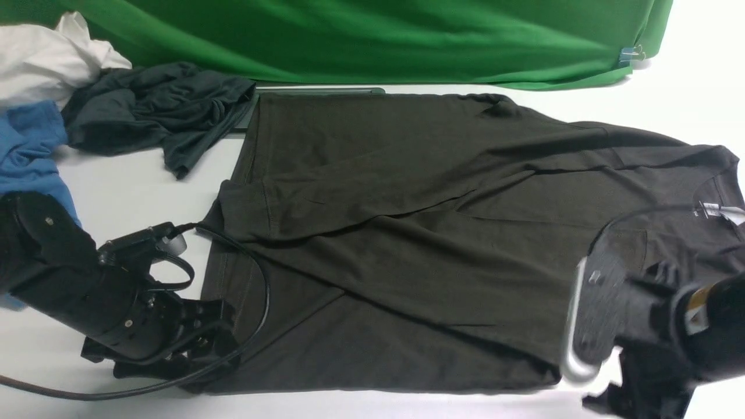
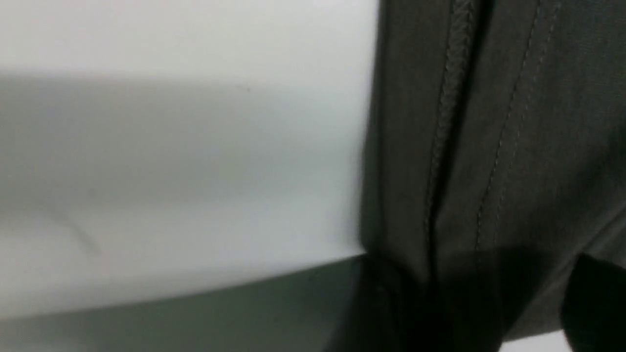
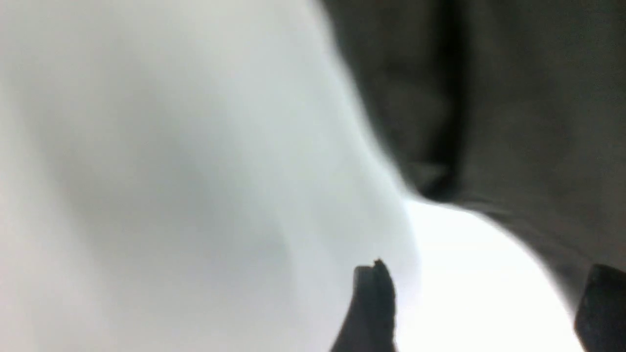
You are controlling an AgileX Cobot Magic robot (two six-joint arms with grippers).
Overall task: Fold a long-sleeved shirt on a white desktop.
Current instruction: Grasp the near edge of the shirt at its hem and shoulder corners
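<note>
The long-sleeved shirt (image 1: 407, 233), dark olive-brown, lies flat on the white desktop (image 1: 128, 192) with its sleeves crossed over the body and its white neck label (image 1: 713, 210) at the right. My left gripper (image 1: 218, 349) sits at the near left hem corner. In the left wrist view the stitched hem (image 2: 489, 146) runs between its parted fingers (image 2: 596, 303), so the left gripper (image 2: 489, 293) is open. My right gripper (image 1: 628, 401) hovers off the shirt's near right corner. The right gripper (image 3: 486, 308) is open over bare desktop (image 3: 195, 171), with the shirt edge (image 3: 489, 122) beside one finger.
A blackish-teal garment (image 1: 157, 113), a bright blue garment (image 1: 29, 151) and a white cloth (image 1: 46, 58) are piled at the far left. A green backdrop (image 1: 378, 35) hangs along the back. The cable hatch (image 1: 314, 91) peeks out at the shirt's far edge.
</note>
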